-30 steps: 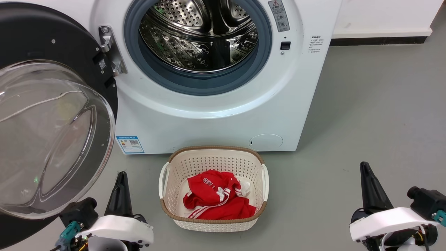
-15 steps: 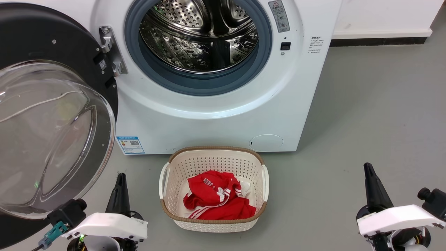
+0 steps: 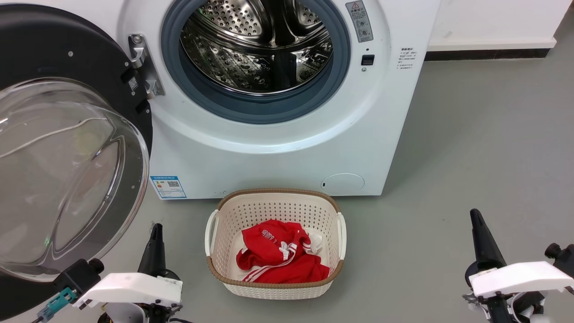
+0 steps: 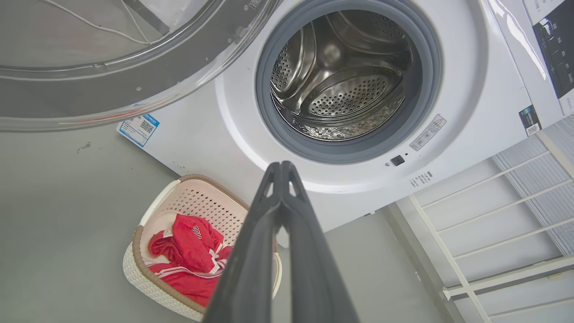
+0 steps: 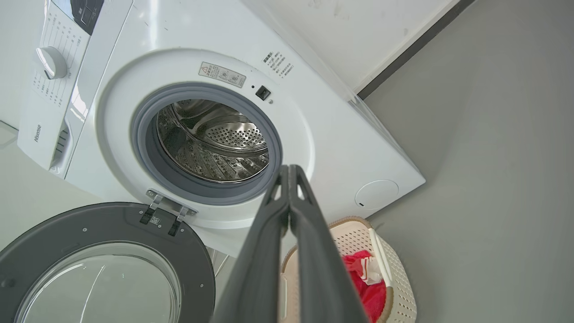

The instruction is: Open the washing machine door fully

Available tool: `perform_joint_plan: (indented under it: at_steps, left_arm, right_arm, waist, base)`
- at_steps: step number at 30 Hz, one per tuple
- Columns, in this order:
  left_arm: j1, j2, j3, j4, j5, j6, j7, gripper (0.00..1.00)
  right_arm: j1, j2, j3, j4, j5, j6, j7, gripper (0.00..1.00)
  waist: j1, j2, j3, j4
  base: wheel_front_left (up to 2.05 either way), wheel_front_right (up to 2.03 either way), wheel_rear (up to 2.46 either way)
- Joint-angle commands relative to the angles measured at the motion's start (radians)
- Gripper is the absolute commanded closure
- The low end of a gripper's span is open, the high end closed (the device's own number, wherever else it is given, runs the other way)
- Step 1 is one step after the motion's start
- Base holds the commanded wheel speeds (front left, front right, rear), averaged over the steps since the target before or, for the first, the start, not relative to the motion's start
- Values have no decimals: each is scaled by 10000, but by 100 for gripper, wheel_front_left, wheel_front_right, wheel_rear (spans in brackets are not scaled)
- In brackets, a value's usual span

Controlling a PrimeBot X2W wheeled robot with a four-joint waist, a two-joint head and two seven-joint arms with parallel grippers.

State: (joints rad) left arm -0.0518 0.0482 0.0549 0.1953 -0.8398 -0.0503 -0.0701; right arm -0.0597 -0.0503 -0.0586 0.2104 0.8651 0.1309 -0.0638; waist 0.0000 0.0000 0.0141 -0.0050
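Note:
The washing machine door [image 3: 67,148], a black disc with a bulging clear glass bowl, stands swung wide to the left on its metal hinge [image 3: 143,67]; it also fills the upper left as door [image 4: 112,54] and lower left as door [image 5: 103,264]. The steel drum mouth [image 3: 255,49] lies uncovered. My left gripper [image 3: 155,229] is shut, low on the left just right of the door's lower rim, holding nothing; its fingers meet at gripper [image 4: 281,165]. My right gripper [image 3: 474,214] is shut at the lower right, far from the door, tips together at gripper [image 5: 290,168].
A cream laundry basket [image 3: 215,264] with a red garment [image 3: 278,255] stands on the grey floor in front of the machine, between my arms. A round white service flap [image 3: 342,183] sits low on the machine. Open floor spreads to the right.
Both grippers have turned a little, staying roughly in place in the head view. The door, basket and machine have stayed put.

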Motion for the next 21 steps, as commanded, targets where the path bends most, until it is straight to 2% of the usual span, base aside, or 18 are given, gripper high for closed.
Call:
perform_joint_plan:
  at_steps: [1,21]
  left_arm:
    - [-303,20,61,-69,-369,-70,81,100]
    - [-420,24,242,114,-2772,-322,669,100]
  right_arm:
    - [-264,0,-50,-67,389,0,64,100]
    - [-365,0,-218,61,2711,-1,628,100]
  waist:
    - [0,0,-2,1]
    - [0,0,-30,14]
  base:
    - [0,0,0]
    - [0,0,0]
